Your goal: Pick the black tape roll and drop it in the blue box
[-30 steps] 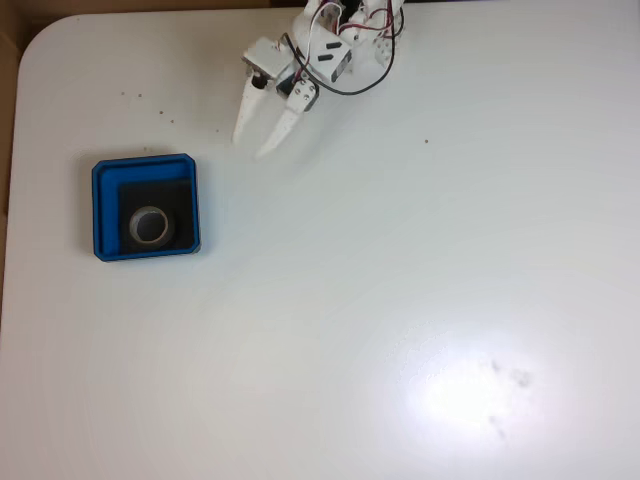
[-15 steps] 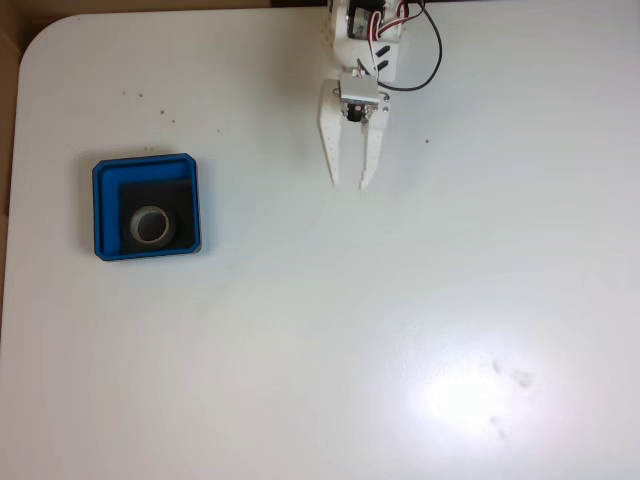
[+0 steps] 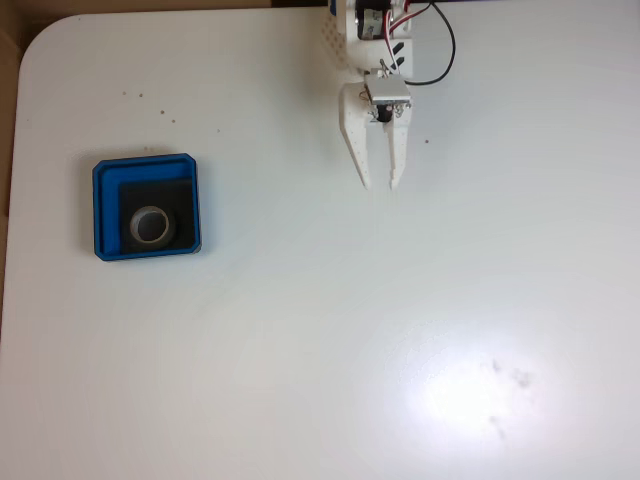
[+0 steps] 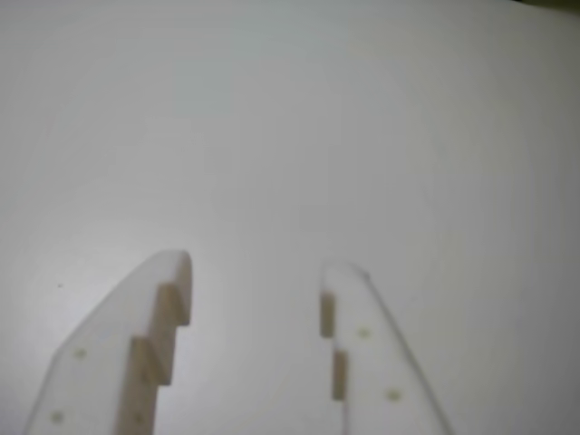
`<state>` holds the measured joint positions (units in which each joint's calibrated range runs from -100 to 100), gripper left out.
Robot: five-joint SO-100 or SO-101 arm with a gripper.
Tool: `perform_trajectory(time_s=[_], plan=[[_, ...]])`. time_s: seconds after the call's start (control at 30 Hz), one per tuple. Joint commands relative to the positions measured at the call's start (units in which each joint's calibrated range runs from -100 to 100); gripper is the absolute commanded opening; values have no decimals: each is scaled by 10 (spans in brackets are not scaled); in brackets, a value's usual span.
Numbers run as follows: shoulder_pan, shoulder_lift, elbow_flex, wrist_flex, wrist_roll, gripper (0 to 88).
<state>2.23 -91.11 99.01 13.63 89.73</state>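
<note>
You are looking down on a white table (image 3: 330,330) in the fixed view. The gripper (image 3: 379,186) has been swinging right, away from the blue box (image 3: 100,205), so the drop looks finished. The black tape roll (image 3: 150,226) is lying inside that box. In the wrist view, the gripper (image 4: 254,272) is hanging with its jaws parted and holding nothing.
</note>
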Motion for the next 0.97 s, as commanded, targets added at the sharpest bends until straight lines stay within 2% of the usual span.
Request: perform_trajectory(time_s=[0.0,0.93], plan=[[1,-7,9,-12,2,36],[3,-6,9,-12,1,25]])
